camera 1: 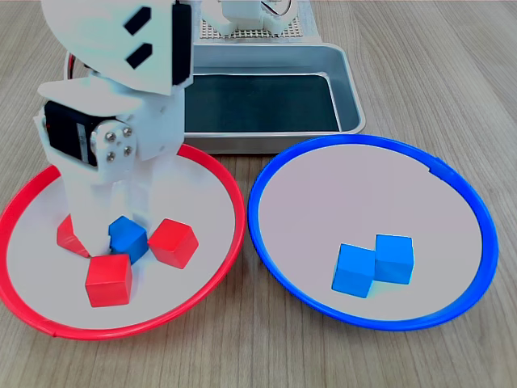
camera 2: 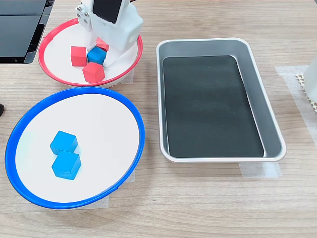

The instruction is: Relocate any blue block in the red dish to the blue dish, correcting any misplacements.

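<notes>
Pale wood-grain tabletop (camera 1: 452,73), evenly lit

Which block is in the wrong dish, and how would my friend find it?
Find the red dish, the round one where the white gripper reaches down. Four blocks sit inside. The blue block lies right at the gripper's tip, ringed by three red blocks, the only blue one there; the other blue cubes are in the blue dish.

The pincer (camera 1: 121,230) stands over the blue block (camera 1: 128,238) in the red dish (camera 1: 212,267).

Metal tray (camera 2: 218,47) (dark liner) on wooden table (camera 2: 208,208); three red cubes (camera 1: 109,280).
</notes>
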